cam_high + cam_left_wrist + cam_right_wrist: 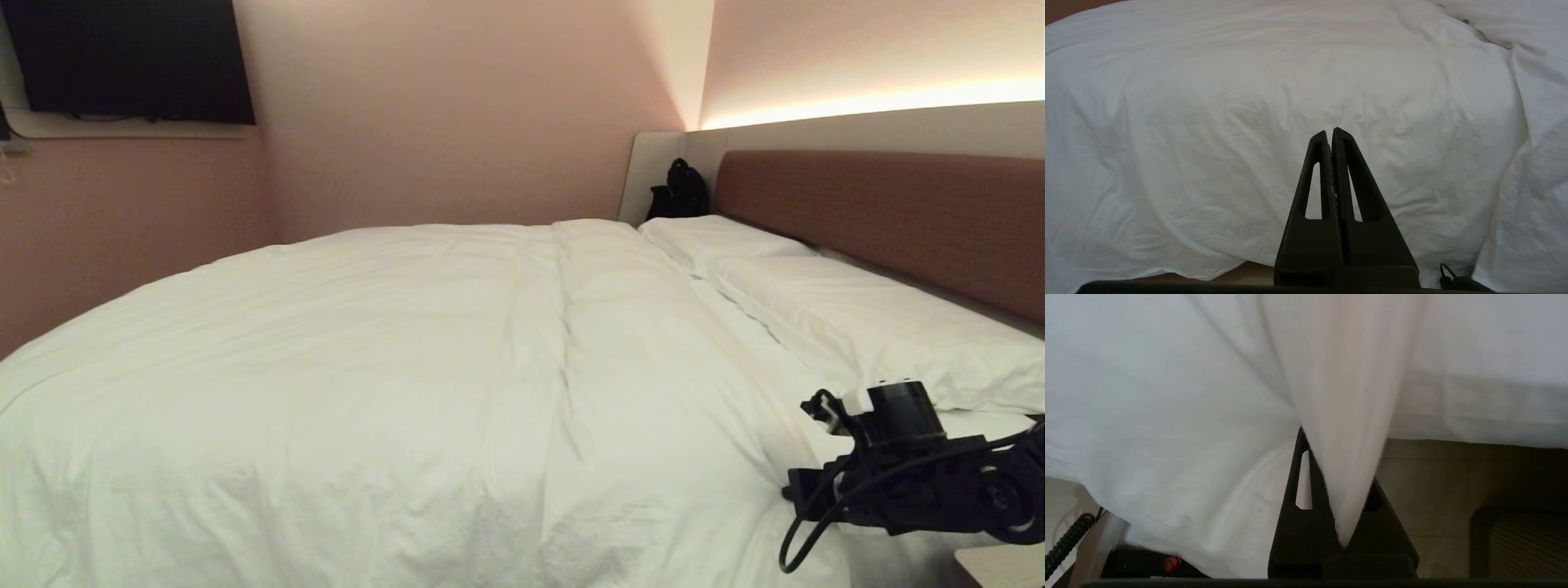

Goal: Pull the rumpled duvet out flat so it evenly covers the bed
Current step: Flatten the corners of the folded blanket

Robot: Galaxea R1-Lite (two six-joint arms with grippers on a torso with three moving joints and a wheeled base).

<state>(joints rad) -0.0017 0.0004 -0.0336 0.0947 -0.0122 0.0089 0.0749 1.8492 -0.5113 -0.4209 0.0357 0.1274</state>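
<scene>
Here the large, puffy white duvet (367, 392) lies spread over most of the wide low bed (890, 208) with its brownish-red padded headboard, stopping short of the two flat white pillows (849, 318) that rest along the headboard. A long crease runs down the duvet from its far edge towards the near one. At the bed's near right corner the right hand (1341, 522) is pinching a fold of the duvet's hanging edge, the white cloth drawn up taut in a narrowing wedge between its black fingers (1300, 486). The left hand (1330, 136) hangs in front of the duvet's draped side, its fingers pressed together on nothing. A small black bag (679, 192) sits in the far corner beside the headboard.
</scene>
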